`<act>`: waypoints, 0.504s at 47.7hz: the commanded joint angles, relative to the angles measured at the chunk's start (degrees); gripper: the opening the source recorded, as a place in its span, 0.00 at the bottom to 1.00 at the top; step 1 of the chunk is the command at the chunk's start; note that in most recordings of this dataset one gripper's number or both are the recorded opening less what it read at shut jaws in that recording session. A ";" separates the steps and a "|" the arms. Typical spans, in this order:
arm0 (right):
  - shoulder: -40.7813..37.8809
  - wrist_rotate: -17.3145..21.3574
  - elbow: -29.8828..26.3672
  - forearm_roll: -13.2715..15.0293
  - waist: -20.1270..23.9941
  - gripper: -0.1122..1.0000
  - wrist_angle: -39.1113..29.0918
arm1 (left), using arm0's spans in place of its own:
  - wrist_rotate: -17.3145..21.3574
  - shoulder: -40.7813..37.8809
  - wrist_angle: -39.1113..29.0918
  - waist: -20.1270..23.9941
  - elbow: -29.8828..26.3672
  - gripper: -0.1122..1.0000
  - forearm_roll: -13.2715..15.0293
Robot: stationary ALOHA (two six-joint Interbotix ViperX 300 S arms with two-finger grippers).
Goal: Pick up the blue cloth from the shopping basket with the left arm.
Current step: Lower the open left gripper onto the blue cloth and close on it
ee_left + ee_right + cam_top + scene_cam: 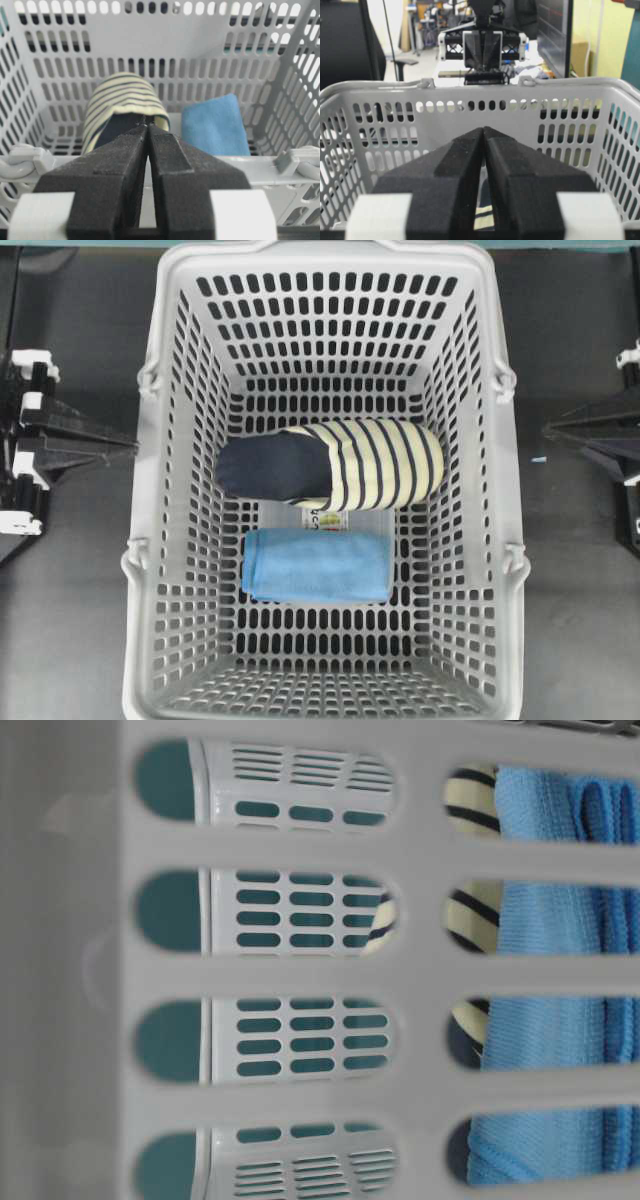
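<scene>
The blue cloth (316, 565) lies flat in the shopping basket (160, 490), just beside a striped slipper (335, 466). The left claw (146, 125) and right claw (483, 131) are both pressed together, empty, outside the basket.

The shopping basket (180, 490) is light grey plastic, patterned all over with rows of slots. The blue cloth (316, 565) is plain sky blue, while the fabric item (335, 465) above it is navy with cream-and-navy stripes. The surface (70, 620) is dark grey.

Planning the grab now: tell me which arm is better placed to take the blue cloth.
Left, narrowly. The left gripper looks over the basket rim at the blue cloth. Both grippers are shut outside the basket; the right gripper's view doesn't show the cloth.
</scene>
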State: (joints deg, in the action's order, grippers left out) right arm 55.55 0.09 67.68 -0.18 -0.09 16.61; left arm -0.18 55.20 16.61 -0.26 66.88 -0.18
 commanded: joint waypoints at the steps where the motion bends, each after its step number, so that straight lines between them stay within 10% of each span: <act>1: -0.53 0.18 -1.05 -0.09 0.00 0.11 0.26 | -1.14 0.44 -3.78 -0.26 -3.34 0.15 -2.46; 24: 1.05 1.76 -2.72 -0.88 -0.26 0.10 -7.65 | -2.46 -13.80 -50.80 -3.08 -36.56 0.10 -2.37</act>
State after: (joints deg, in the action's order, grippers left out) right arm 56.51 1.76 66.27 -0.79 -0.18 9.32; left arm -2.90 45.70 -28.65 -2.11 37.35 -2.37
